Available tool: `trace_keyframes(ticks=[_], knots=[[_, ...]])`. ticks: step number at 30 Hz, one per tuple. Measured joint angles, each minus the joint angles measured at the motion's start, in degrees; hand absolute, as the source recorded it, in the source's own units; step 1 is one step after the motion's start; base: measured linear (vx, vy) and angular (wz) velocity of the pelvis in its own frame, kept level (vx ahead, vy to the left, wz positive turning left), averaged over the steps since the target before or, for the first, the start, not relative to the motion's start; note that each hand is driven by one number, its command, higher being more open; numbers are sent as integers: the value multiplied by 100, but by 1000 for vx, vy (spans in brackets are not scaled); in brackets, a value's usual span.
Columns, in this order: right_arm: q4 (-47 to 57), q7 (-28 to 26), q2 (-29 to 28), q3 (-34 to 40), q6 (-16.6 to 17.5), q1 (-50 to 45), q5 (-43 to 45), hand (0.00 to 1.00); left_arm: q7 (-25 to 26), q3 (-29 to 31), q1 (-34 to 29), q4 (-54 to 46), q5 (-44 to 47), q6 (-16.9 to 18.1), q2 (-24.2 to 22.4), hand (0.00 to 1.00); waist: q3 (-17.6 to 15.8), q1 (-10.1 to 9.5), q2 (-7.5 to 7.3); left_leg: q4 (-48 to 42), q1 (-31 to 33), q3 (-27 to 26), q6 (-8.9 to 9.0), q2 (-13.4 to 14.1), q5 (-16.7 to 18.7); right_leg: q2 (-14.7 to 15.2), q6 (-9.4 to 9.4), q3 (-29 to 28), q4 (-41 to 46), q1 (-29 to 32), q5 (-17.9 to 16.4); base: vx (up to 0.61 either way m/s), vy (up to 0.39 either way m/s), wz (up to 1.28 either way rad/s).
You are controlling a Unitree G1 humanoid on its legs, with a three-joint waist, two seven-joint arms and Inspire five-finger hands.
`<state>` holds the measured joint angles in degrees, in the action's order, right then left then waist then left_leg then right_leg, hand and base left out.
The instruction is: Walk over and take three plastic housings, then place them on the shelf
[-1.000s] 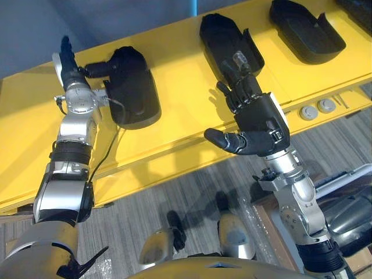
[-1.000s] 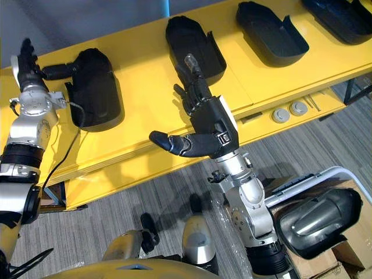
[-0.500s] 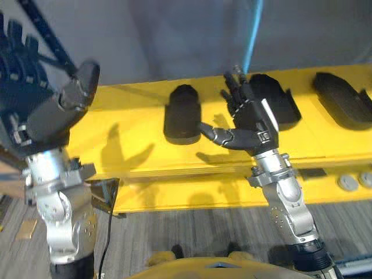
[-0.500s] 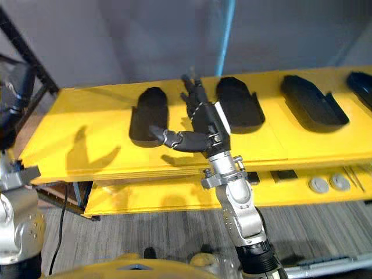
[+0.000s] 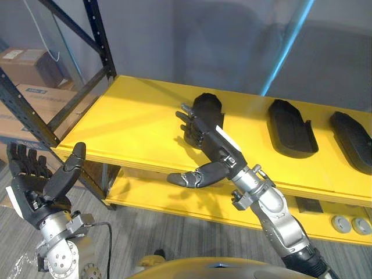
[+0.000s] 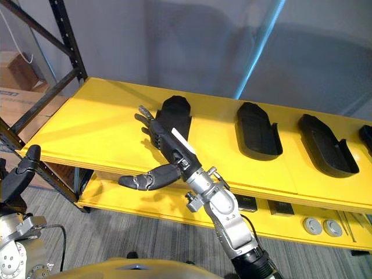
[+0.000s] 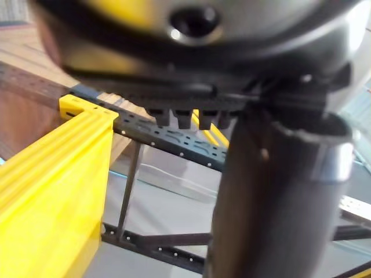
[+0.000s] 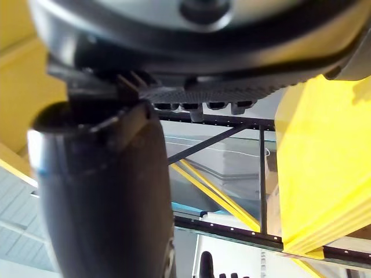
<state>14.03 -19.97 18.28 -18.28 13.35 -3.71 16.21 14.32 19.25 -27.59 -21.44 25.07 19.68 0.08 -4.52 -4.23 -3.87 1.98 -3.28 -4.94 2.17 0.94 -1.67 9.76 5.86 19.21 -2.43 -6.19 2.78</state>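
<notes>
Three black plastic housings lie in a row on the yellow shelf (image 5: pixel 133 122): the left housing (image 5: pixel 204 107), the middle housing (image 5: pixel 292 128) and the right housing (image 5: pixel 353 140). My right hand (image 5: pixel 214 146) hovers open in front of the left housing, fingers straight, thumb (image 5: pixel 192 177) spread out past the shelf's front edge, holding nothing. My left hand (image 5: pixel 36 187) is at the left, off the shelf, open and empty. In the right eye view the left housing (image 6: pixel 174 115) shows just behind the right hand's fingers (image 6: pixel 152 127).
Black rack uprights (image 5: pixel 96 40) frame the shelf's left end, with cardboard boxes (image 5: pixel 26 64) behind them. A lower yellow shelf (image 5: pixel 174 200) carries round grey parts (image 5: pixel 340 224). A blue-lit pole (image 5: pixel 290 40) stands behind. A further housing's edge (image 6: pixel 366 135) shows far right.
The whole picture has shifted, so the camera moved. My left hand has come off the left housing and is now off the shelf at the left. My right hand stays open.
</notes>
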Motion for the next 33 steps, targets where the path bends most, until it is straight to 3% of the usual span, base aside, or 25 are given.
trace_keyframes(ticks=[4,9,16,24,31,33], knots=[[15,-35,52,74,-7,-309,-44,100,-108,-20,9,-49,170,17,-4,100,-39,-5,16,-202,64,16,-32,-30,153,55,44,9,129,6,-71,23,19,3],[40,583,122,83,-6,-417,-460,100,-35,-185,22,-56,167,17,-8,100,-118,36,42,-542,184,-62,-29,-15,384,61,37,-72,129,21,-87,15,22,-8],[-307,369,125,-7,-22,-218,-457,100,41,-513,108,-50,153,16,-3,100,-195,79,-1,-831,276,-100,-65,19,546,47,36,-129,127,14,-86,16,14,-4],[-869,360,148,-91,-305,-156,-462,100,46,-631,122,229,147,9,67,100,-228,67,-28,-893,292,-107,-74,26,625,45,6,-131,142,-2,-105,0,0,0],[-1344,603,138,-92,-225,250,-460,100,-54,-933,126,301,156,8,69,100,-263,71,-3,-987,295,-99,-33,36,701,43,-3,-128,151,-55,-111,-4,2,0],[-1687,895,-14,-83,-16,430,-462,100,-295,-1048,133,301,158,-29,73,100,-316,66,18,-990,287,-89,-31,35,698,43,-55,-90,160,-85,-145,-41,12,6]])
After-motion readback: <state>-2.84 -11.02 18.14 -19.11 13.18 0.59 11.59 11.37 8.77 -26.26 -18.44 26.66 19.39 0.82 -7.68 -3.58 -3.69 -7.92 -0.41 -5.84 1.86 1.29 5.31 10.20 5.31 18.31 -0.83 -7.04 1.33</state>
